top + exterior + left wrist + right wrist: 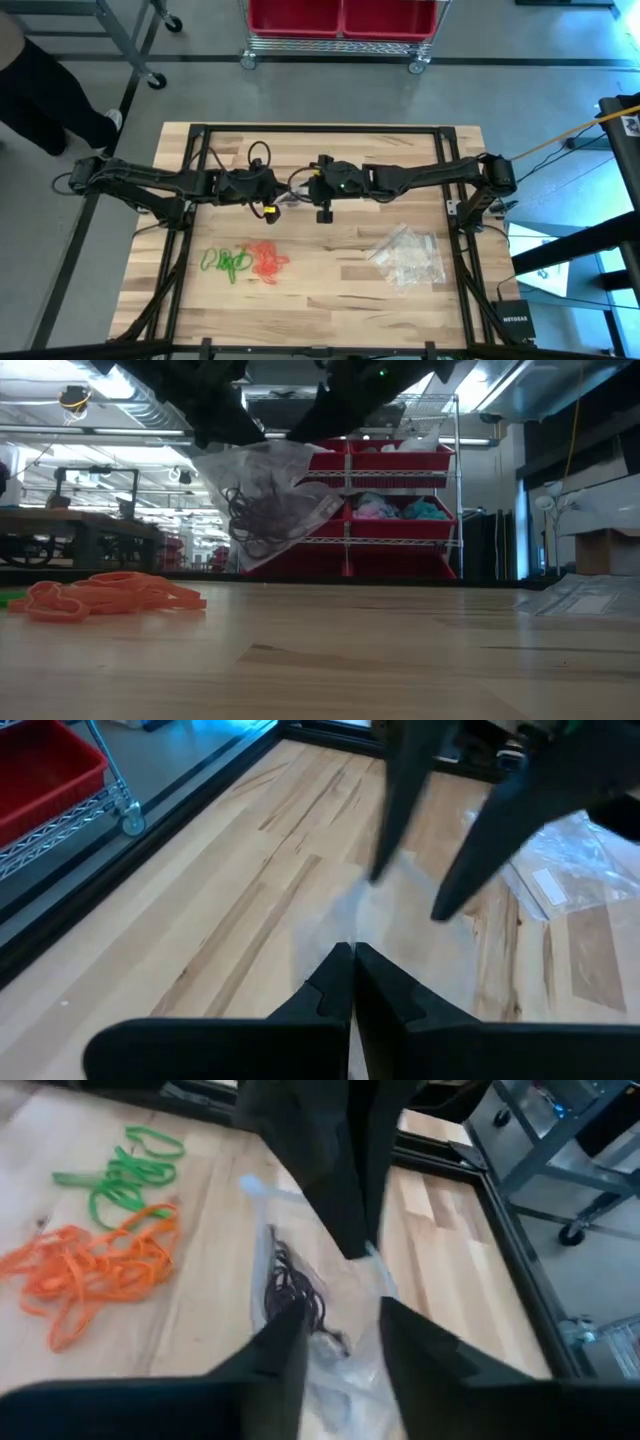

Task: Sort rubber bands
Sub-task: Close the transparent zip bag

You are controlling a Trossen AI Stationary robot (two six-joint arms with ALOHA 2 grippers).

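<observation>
A clear plastic bag (268, 495) with black rubber bands (255, 515) in its bottom hangs above the middle of the table. My left gripper (352, 960) is shut on the bag's top. My right gripper (340, 1330) faces it from the right. It is open, with the bag (320, 1315) between its fingers. Orange-red rubber bands (268, 260) and green rubber bands (225, 263) lie in two loose heaps on the table, nearer the front edge. My left gripper pinches the bag's upper edge (368, 1258) between its two shut fingers, coming from the table's left and slanting down. The bag hangs below them, clear of the table, with the black bands sagging in its bottom. My right gripper: I cannot tell whether its spread fingers (285, 1345) touch the bag's film.
A pile of clear plastic bags (408, 258) lies on the table's right half. The black frame rails (190, 200) run along the table's sides. Off the table's far edge stands a wire shelf with red bins (340, 20); a person stands off the far left corner.
</observation>
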